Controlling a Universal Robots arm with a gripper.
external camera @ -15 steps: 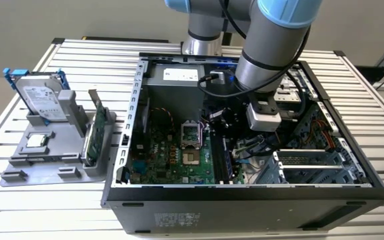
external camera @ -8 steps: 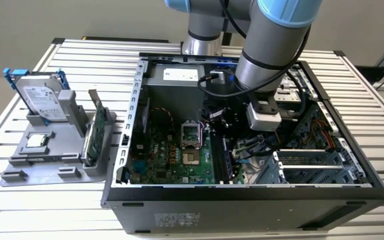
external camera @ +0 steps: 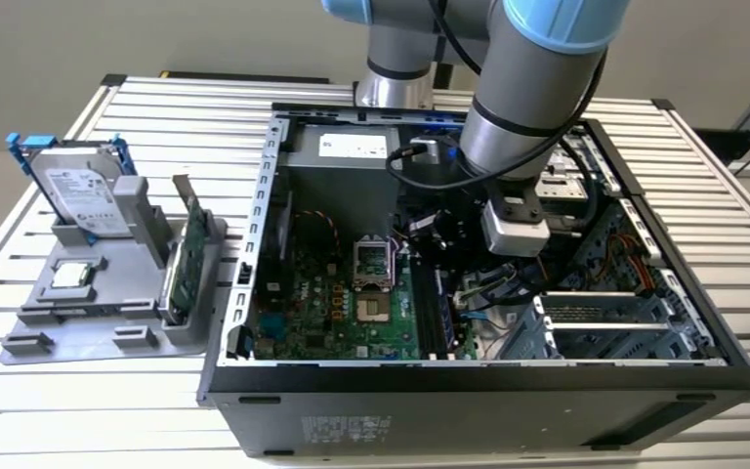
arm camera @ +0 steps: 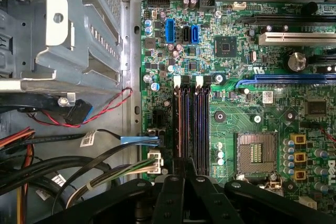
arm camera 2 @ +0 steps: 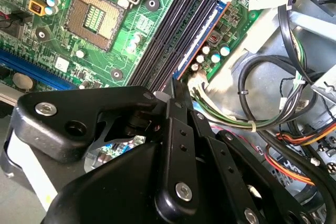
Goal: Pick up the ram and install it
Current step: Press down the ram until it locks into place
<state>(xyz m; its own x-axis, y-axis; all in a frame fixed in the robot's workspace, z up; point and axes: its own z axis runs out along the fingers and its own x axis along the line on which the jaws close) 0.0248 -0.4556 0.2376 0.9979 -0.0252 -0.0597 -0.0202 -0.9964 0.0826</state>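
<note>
Well off to the exterior view's left, on the slatted metal bench (external camera: 36, 386), a grey holder tray (external camera: 50, 337) carries 3 parts. A silver hard drive (external camera: 82, 191) in a blue frame stands upright at its far end. A small square chip (external camera: 73, 276) lies flat near the middle, and a broad green expansion card (external camera: 187, 269) stands on edge along the side nearest the computer.

Next comes the open computer case (external camera: 479, 391), lying on its side with the green motherboard (external camera: 316, 303) facing up and the bare processor socket (external camera: 372, 259) near the board's centre.

Further toward the exterior view's right, the robot arm (external camera: 531, 88) reaches down into the case. Its black tool (arm camera 2: 176, 85) hangs low over 1 end of the 4 dark memory slots (arm camera: 191, 124). The tool's fingers are closed together, with nothing visible between them.

The ram (arm camera 2: 207, 32) seems to be the thin blue-edged stick standing in the slot closest to the cable bundle (arm camera 2: 262, 108), with its far end just beside the tool's tip. I cannot tell whether it is fully seated. Beyond it lie loose black, red and orange wires and the metal drive cage (arm camera: 79, 30).
</note>
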